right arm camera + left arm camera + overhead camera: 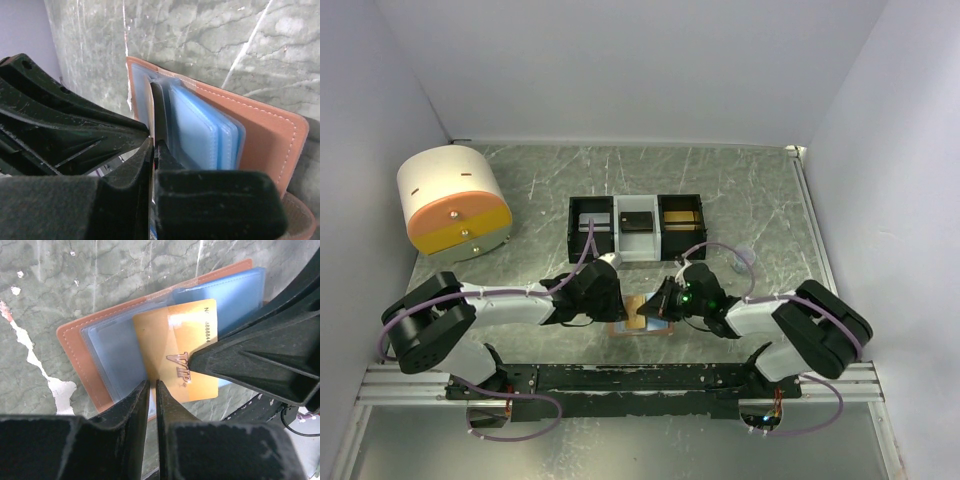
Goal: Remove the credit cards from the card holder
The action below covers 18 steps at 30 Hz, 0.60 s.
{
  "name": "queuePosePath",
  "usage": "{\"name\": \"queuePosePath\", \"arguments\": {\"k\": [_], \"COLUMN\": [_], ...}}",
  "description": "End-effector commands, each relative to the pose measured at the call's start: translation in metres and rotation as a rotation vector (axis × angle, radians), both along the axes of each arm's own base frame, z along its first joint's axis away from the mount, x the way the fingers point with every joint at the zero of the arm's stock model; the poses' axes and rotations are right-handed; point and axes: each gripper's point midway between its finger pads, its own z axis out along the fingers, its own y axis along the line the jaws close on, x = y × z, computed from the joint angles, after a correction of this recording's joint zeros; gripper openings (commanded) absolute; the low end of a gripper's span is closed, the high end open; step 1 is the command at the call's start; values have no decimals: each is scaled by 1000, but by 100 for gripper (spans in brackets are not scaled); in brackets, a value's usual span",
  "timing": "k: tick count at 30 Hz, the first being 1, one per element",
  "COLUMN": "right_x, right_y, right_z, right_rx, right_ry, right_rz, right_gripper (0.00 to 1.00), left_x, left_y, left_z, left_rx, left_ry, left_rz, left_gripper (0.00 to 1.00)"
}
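Observation:
The card holder [642, 324] lies open on the table between my two grippers, salmon-orange [75, 347] with light blue sleeves [200, 130]. A gold credit card [170, 337] marked VIP sticks partly out of a sleeve. My left gripper [152, 384] is shut on the near edge of the gold card; it also shows in the top view [614, 304]. My right gripper [155, 144] is shut on the gold card, seen edge-on between its fingers. In the left wrist view its finger [240, 360] rests on the card's right half.
A black-and-white three-compartment tray [570, 230] stands behind the holder with a card in each compartment. A round white, orange and yellow container [453, 200] sits at the back left. A small clear object [745, 258] lies right of the tray.

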Motion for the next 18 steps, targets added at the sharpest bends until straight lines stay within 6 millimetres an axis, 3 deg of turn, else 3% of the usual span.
{"name": "queuePosePath", "arguments": {"k": [1,9,18], "right_x": [11,14,17], "right_y": [-10,-24,-23], "right_z": [7,23,51], "right_rx": [-64,-145,-114], "right_ry": [-62,-143,-270], "right_rz": [-38,-34,2], "right_gripper": [0,0,0], "left_x": [-10,-8,0], "left_y": [11,15,10], "left_z": [-12,-6,34], "left_rx": [69,73,-4], "left_ry": [21,7,-77], "left_rz": [-13,3,4], "left_gripper": [23,24,32]}}
